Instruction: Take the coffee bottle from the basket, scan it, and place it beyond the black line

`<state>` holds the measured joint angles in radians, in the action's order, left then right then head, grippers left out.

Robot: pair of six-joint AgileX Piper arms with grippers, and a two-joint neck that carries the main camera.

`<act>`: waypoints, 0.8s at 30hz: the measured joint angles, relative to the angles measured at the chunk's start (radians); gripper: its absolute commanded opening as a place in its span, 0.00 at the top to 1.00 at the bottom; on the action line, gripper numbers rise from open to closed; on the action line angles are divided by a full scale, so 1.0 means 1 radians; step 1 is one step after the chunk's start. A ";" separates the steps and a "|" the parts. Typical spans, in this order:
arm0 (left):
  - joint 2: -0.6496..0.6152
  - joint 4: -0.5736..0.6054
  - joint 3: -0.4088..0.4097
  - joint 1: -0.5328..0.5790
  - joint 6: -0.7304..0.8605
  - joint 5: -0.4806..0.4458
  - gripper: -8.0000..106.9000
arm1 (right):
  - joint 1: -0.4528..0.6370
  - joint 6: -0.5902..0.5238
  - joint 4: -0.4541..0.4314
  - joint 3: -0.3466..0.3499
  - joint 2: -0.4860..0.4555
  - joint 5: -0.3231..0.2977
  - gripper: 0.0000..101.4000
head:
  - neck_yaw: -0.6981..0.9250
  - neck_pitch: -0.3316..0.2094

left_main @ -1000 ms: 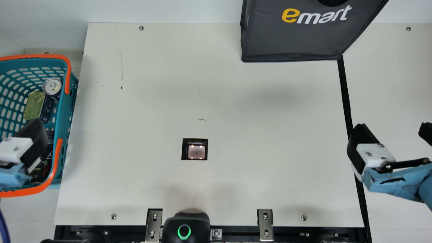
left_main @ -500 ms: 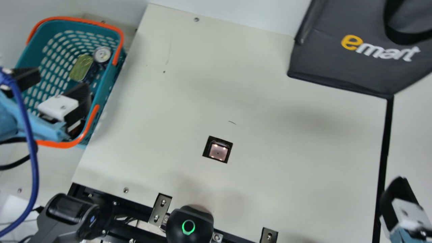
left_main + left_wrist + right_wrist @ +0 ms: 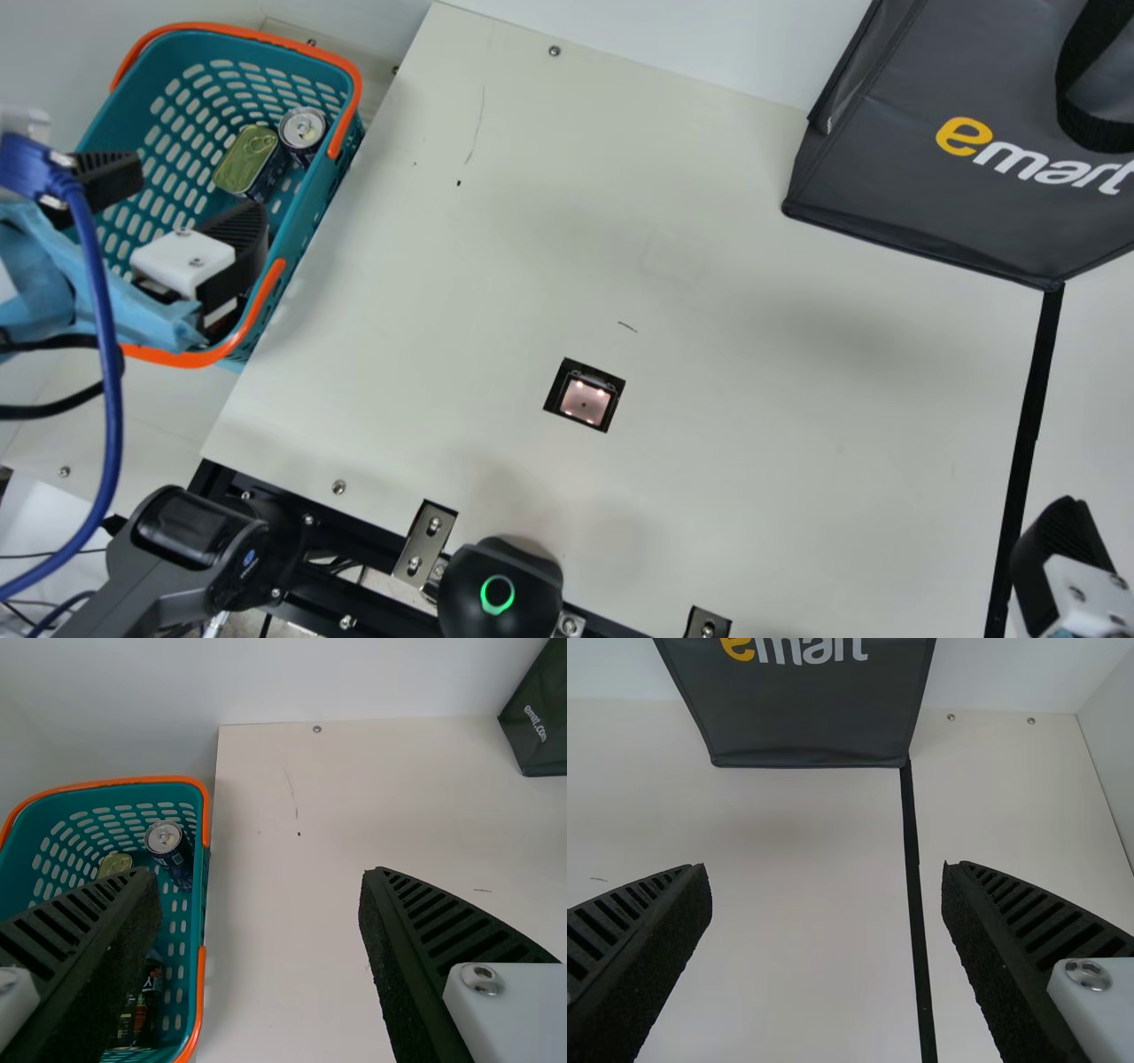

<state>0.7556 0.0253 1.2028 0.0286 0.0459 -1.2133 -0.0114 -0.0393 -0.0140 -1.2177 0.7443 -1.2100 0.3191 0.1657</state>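
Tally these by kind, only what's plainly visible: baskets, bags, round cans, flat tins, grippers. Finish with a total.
Basket: 1
Bag: 1
Round can: 1
Flat tin: 1
Grippers: 2 (left gripper, right gripper)
Total: 6

The desk (image 3: 753, 443) is cream-coloured, and a small square scanner (image 3: 585, 400) is set in its surface. The black line (image 3: 1034, 416) runs along the right part, from the corner of a dark grey bag (image 3: 886, 177), which stands at the far side.
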 measured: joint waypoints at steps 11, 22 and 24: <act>0.011 -0.006 -0.004 -0.004 -0.010 -0.006 0.15 | 0.000 0.000 0.000 0.000 0.000 0.001 0.10 | 0.000 0.000; 0.042 -0.004 -0.017 -0.084 -0.029 -0.006 0.15 | 0.000 0.000 0.000 0.000 0.000 0.001 0.10 | -0.002 -0.002; 0.046 0.006 -0.017 -0.112 -0.020 -0.006 0.15 | 0.000 0.000 0.000 0.000 0.000 0.001 0.10 | 0.000 0.000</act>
<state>0.8018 0.0311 1.1855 -0.0835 0.0254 -1.2193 -0.0114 -0.0393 -0.0140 -1.2177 0.7443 -1.2092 0.3191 0.1657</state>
